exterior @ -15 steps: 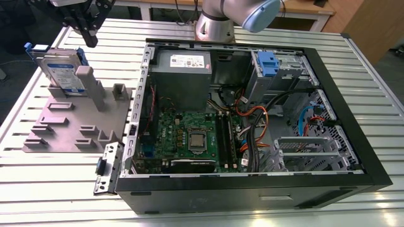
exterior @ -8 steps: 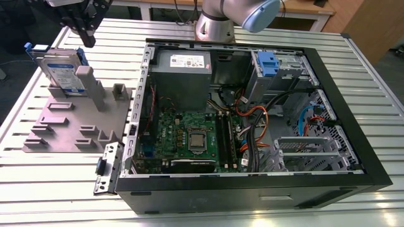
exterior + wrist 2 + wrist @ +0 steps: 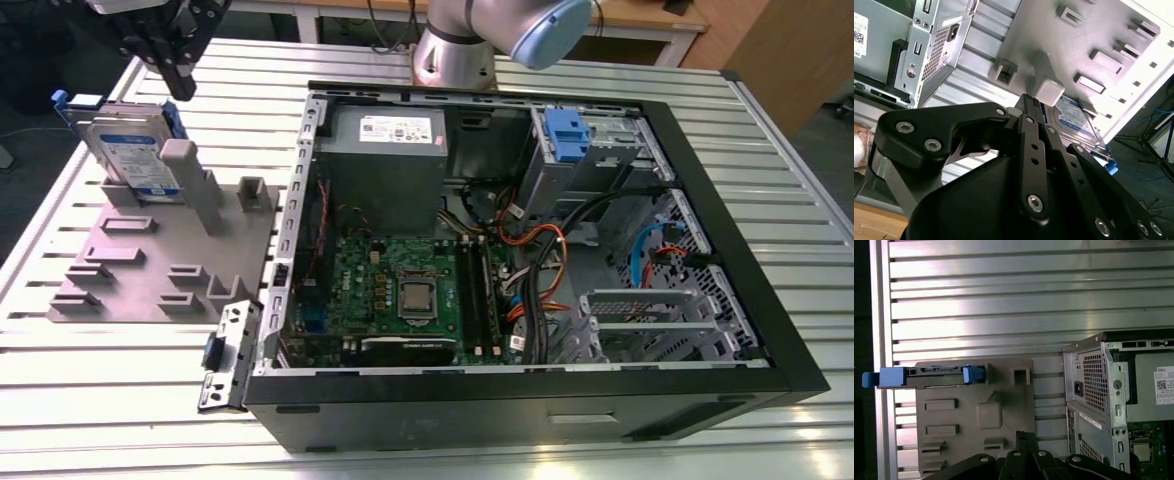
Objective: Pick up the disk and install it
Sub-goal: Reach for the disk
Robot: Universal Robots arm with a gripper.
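Observation:
The disk [image 3: 134, 150], a silver drive with a white-and-blue label in a blue carrier frame, stands on edge in a slot at the back of a grey fixture plate [image 3: 147, 270]. In the first wrist view I look down on the disk's [image 3: 934, 373] top edge, with blue carrier ends on both sides. Its labelled face [image 3: 1074, 117] shows in the second wrist view. My gripper [image 3: 180, 85] hangs just above the disk and a little toward the exterior view's right. Its black fingers meet at the tips [image 3: 1027, 100], shut with nothing between them.
An open computer case [image 3: 534, 230] lies on the slatted aluminium table [image 3: 134, 360], right of the fixture. It holds a motherboard, a grey power supply [image 3: 387, 130] and a drive cage with a blue clip [image 3: 567, 135]. The arm's base [image 3: 461, 50] stands behind the case.

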